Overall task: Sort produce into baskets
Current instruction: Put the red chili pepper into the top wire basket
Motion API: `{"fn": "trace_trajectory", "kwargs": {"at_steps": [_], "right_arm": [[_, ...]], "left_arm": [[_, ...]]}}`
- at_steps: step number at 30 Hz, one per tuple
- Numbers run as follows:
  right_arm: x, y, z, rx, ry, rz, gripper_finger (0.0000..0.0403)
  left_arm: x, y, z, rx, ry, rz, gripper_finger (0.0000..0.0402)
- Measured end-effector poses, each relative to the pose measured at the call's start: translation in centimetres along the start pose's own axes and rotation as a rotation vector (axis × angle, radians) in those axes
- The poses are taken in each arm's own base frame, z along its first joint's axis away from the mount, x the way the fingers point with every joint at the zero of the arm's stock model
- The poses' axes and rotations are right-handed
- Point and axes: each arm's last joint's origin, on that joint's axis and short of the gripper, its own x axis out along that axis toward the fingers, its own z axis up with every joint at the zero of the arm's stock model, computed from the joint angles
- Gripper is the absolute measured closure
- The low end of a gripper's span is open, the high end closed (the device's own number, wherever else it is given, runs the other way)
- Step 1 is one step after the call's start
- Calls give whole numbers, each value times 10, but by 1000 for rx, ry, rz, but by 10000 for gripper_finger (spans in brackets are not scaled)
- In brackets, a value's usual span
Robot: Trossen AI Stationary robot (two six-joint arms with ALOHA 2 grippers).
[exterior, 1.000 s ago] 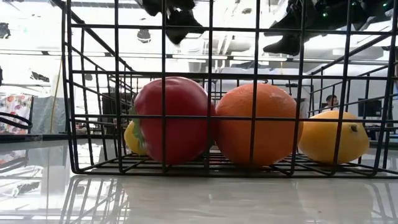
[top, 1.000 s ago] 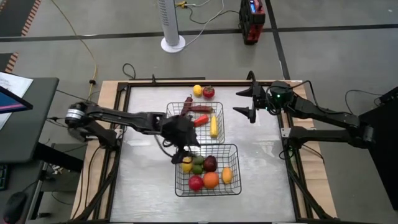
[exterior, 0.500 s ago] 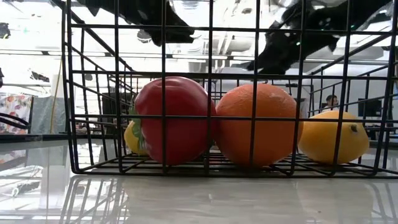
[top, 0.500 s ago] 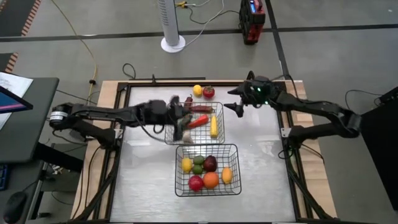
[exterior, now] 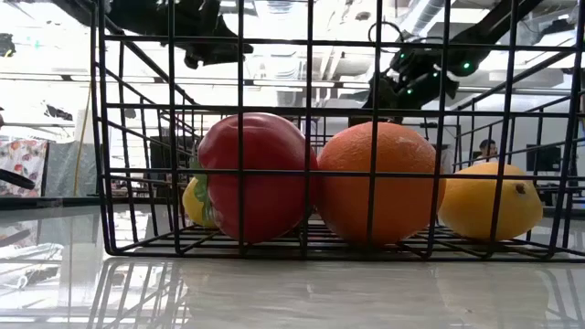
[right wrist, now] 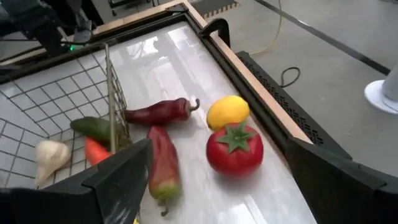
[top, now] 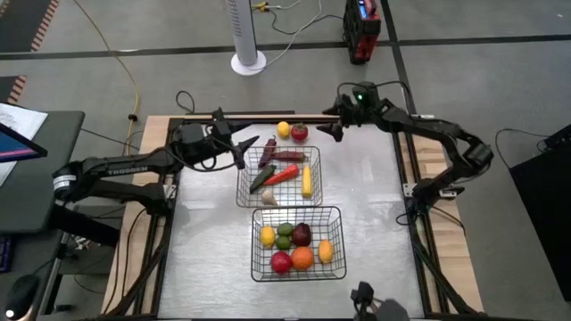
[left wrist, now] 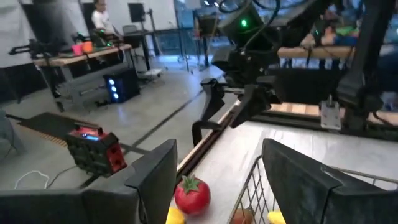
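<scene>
Near the table's [top: 375, 205] far edge: right end effector [top: 323, 130] wide, empty, beside tomato [top: 299, 132]; left end effector [top: 243, 149] part-open, empty, by far basket [top: 314, 178].

Two black wire baskets sit mid-frame, the upper basket [top: 278, 176] holding peppers, corn and garlic, the lower basket [top: 299, 242] holding fruit, while a lemon [top: 284, 129] and tomato [top: 299, 132] lie above them.
</scene>
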Motion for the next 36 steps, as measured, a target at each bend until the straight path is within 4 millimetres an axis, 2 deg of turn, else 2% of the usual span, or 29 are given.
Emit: {"fn": "trace_trajectory", "kwargs": {"at_steps": [8,15,23,28,32,36], "right_arm": [[18,-33,-2,-28,69,24,10],[35,-46,-3,-50,225,73,10],[48,-55,-8,-76,221,137,10],[42,-60,-8,-62,213,135,10],[22,-57,4,-58,204,115,10],[2,-58,16,-48,172,46,10]], "left_arm": [[-14,10,-17,-116,-5,50,178],[-26,7,-11,-99,-12,27,178],[-40,5,-5,-67,-19,59,178],[-45,4,-4,-53,-5,84,178],[-45,3,-9,-59,42,86,178],[-45,5,-13,-80,79,157,178]]}}
